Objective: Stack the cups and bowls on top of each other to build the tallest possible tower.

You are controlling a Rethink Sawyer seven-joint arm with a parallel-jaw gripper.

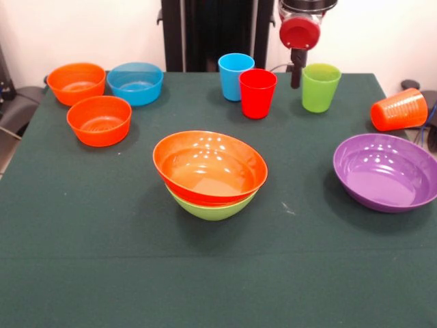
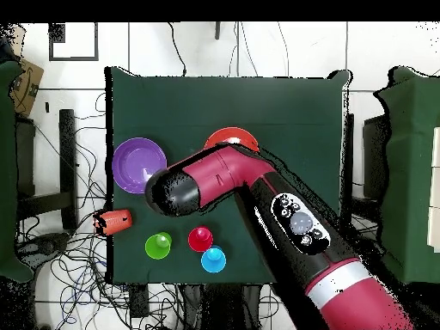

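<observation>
Three small bowls (image 1: 102, 96) sit at the tabletop's (image 1: 82, 273) left; the tower (image 1: 210, 174), orange-red bowl nested in lime green, stands at the centre. Right of it, the gripper (image 1: 295, 76) hangs between the red cup (image 1: 257, 92) and green cup (image 1: 320, 87), whether apart or together I cannot tell. Farthest right, the orange cup (image 1: 399, 109) lies tipped, mouth facing right, above the purple bowl (image 1: 386, 172).

On a dark green tablecloth (image 1: 82, 225) sit orange, blue, purple and lime bowls, with blue, red, green and orange cups.
</observation>
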